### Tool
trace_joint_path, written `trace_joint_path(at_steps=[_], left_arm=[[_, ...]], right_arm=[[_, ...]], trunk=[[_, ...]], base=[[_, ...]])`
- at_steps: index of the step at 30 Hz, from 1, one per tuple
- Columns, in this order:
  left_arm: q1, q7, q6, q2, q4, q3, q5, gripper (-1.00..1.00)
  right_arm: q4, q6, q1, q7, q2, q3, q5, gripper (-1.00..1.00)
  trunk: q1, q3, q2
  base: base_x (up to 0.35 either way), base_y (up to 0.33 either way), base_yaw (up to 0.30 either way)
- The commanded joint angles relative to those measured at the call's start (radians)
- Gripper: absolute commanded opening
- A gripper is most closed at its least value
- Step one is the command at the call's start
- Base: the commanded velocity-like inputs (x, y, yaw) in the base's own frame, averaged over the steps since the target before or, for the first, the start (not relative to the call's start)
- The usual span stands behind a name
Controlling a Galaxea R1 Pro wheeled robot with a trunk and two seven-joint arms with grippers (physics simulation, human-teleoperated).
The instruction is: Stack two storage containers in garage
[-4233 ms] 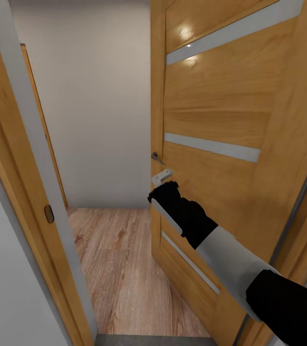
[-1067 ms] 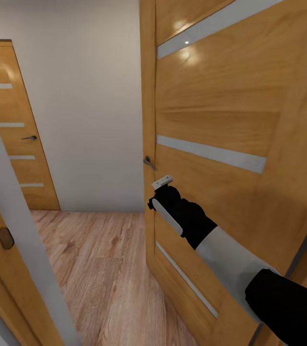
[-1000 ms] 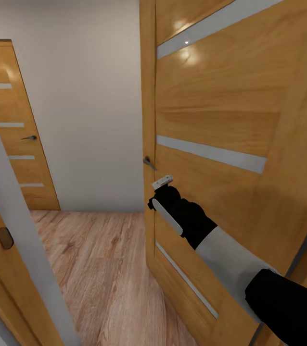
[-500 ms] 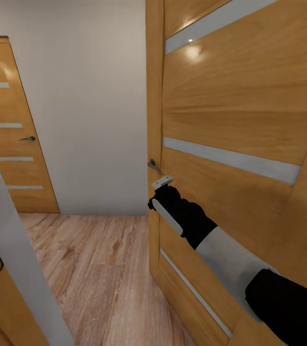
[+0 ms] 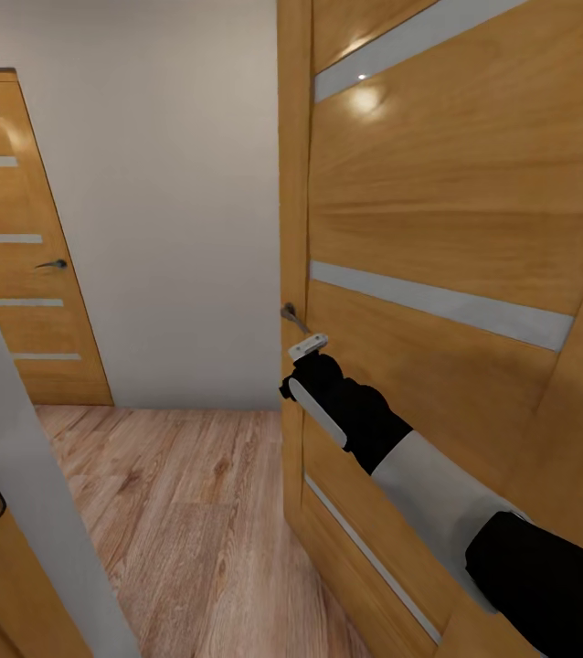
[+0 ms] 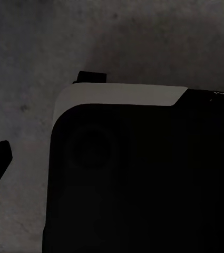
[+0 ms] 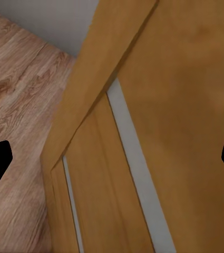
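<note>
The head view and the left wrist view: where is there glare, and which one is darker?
Head view: bright glare spots on the open door near its top, around. Left wrist view: much darker, dim grey floor behind a black robot part.

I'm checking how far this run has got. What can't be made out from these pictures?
- Right gripper, head view: too small to tell open or shut.
- Left wrist view: a dark rounded robot part blocks the scene.
- Room beyond: hidden by the open honey-coloured wooden door.
</note>
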Motion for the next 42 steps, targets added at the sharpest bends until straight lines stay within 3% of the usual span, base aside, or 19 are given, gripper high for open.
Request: trace_joint_path(at_steps=[1,7,10,12,15,19,22,33,42], left_arm=[[0.000,0.000,0.000,0.000,-0.001,0.000,0.010,1.00],[0.000,0.001,0.000,0.000,-0.001,0.000,0.010,1.00],[0.000,0.001,0.000,0.000,-0.001,0.000,0.010,1.00],[0.000,0.001,0.000,0.000,-0.001,0.000,0.010,1.00],[0.000,0.001,0.000,0.000,-0.001,0.000,0.010,1.00],[0.000,0.001,0.000,0.000,-0.001,0.000,0.010,1.00],[0.000,0.002,0.000,0.000,-0.001,0.000,0.010,1.00],[0.000,0.002,0.000,0.000,-0.001,0.000,0.010,1.00],[0.000,0.002,0.000,0.000,-0.001,0.000,0.010,1.00]], right_arm=[[0.000,0.002,-0.001,-0.010,0.000,0.002,-0.010,1.00],[0.000,-0.002,-0.001,-0.009,0.000,0.005,-0.015,1.00],[0.000,-0.005,-0.001,-0.009,0.000,0.017,-0.055,1.00],[0.000,-0.014,-0.001,-0.010,0.000,0.038,-0.091,1.00],[0.000,-0.055,-0.001,-0.014,0.000,0.101,-0.142,1.00],[0.000,-0.112,-0.001,-0.017,0.000,0.164,-0.181,1.00],[0.000,-0.128,-0.001,-0.019,0.000,0.182,-0.200,1.00],[0.000,-0.137,-0.001,-0.069,0.000,0.197,-0.218,1.00],[0.002,-0.107,-0.001,-0.201,0.000,0.201,-0.219,1.00]], trunk=[[0.000,-0.001,-0.001],[0.000,-0.001,-0.001],[0.000,-0.001,-0.001],[0.000,-0.001,-0.001],[0.000,-0.001,-0.001],[0.000,-0.001,-0.001],[0.000,-0.001,-0.001],[0.000,-0.001,-0.001],[0.000,-0.001,-0.001]], base=[[0.000,0.000,0.000],[0.000,0.000,0.000],[0.000,0.000,0.000],[0.000,0.000,0.000],[0.000,0.000,0.000],[0.000,0.000,0.000],[0.000,0.000,0.000],[0.000,0.000,0.000],[0.000,0.000,0.000]])
